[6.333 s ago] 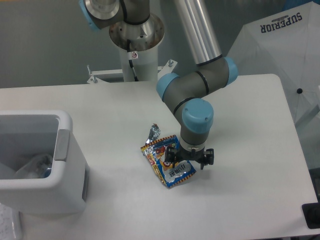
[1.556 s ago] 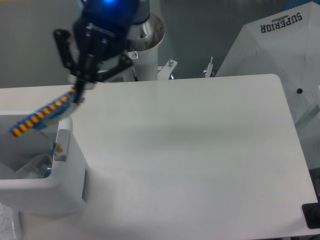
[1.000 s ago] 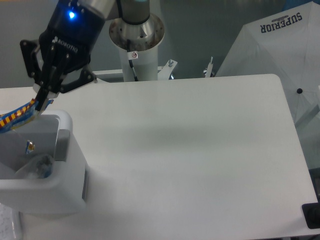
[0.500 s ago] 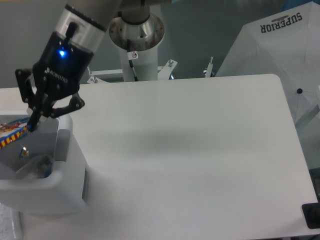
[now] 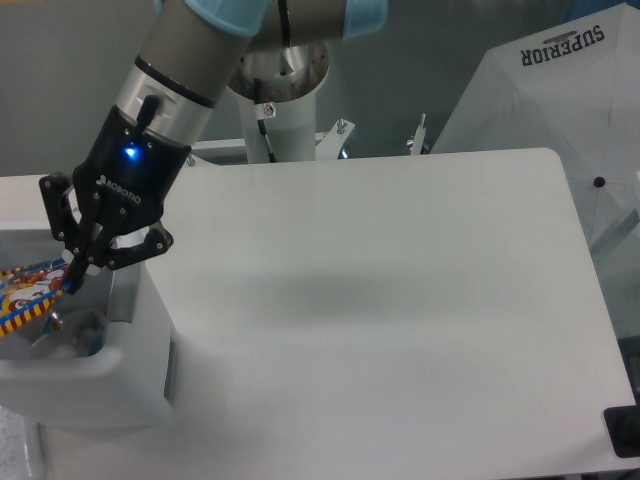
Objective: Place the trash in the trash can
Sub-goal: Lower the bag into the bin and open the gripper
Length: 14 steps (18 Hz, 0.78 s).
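My gripper (image 5: 72,281) hangs over the open top of the white trash can (image 5: 120,385) at the left edge of the table. It is shut on one corner of the blue-red-yellow snack bag (image 5: 30,293), a piece of the trash, which sticks out to the left inside the can's mouth. Crumpled pale litter (image 5: 70,335) lies at the bottom of the can below the bag. The gripper's body leaves the can's grey rim panel in view.
The arm's white base column (image 5: 275,110) stands at the table's back edge. A white folded sheet marked SUPERIOR (image 5: 560,110) leans beyond the right edge. A dark object (image 5: 625,432) sits at the lower right corner.
Earlier my gripper took hold of the snack bag at mid-table. It carried the bag left over the trash can and has now sunk lower, so the bag sits within the can's mouth.
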Each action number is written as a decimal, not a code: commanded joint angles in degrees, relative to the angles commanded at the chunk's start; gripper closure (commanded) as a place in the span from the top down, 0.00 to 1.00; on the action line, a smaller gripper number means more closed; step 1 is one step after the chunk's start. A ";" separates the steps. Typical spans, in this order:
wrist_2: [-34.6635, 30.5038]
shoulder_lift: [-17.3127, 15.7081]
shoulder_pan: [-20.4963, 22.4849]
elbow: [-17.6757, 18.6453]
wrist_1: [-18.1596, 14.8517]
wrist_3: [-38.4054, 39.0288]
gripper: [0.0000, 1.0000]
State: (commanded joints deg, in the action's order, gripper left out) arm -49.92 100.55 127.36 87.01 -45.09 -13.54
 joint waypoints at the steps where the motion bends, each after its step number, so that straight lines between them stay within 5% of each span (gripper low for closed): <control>1: 0.00 0.00 -0.35 0.09 0.00 0.00 0.11; 4: 0.00 0.00 -1.06 1.05 0.17 -0.09 0.21; 9: 0.00 -0.70 -1.32 1.67 0.00 -2.99 1.00; 14: 0.00 -1.66 3.05 1.06 -0.09 -2.37 1.00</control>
State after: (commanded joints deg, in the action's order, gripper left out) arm -49.92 98.88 130.41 88.06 -45.18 -15.91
